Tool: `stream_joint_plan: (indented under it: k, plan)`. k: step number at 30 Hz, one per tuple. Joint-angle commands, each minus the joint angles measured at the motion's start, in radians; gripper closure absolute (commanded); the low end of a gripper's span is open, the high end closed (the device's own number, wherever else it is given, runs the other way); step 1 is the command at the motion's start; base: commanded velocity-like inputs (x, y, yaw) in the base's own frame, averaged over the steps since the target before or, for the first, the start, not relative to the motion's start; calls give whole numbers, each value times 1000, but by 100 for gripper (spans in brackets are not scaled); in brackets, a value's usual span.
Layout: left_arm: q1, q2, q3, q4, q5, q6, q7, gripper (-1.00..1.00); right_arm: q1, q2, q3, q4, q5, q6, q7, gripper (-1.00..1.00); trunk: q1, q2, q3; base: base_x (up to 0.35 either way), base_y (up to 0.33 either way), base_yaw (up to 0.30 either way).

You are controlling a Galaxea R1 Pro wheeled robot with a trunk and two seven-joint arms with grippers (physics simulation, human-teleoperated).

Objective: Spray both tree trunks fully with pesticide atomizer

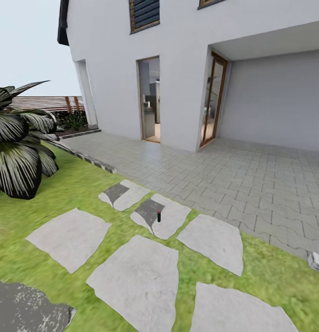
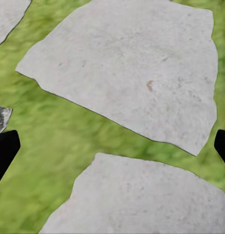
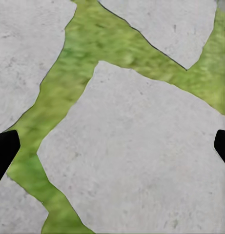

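Ahead of me the lawn and its flat stepping stones lie open, with one small dark upright object with a red top standing on a stone. A broad striped-leaf plant crowds my left side. Beyond, the paved terrace is open up to the white house wall. Under both wrists the fingers are spread wide over bare stone and grass.

A small dark upright object with a red top is standing on a pale flat stepping stone, too small to identify. Left of that stone, the striped palm-like plant is being cut by the picture's edge. Each wrist view is showing only black fingertips at the borders, the rest running out of frame.
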Motion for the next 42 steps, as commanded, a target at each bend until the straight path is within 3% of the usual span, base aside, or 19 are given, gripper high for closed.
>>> stream_joint_plan:
  k: [1, 21, 42]
  plan:
    - [-1, -1, 5, 1, -11, -3, 6, -100, -1, -1, 8, 0, 1, 0, -9, -100, 0, 0, -1, 294, -234, 40]
    - [-1, -1, 5, 1, -11, -3, 5, -100, -1, -1, 8, 0, 1, 0, -9, -100, 0, 0, -1, 294, -234, 162]
    - [-1, -1, 5, 1, -11, -3, 6, -100, -1, -1, 8, 0, 1, 0, -9, -100, 0, 0, -1, 294, -234, 14]
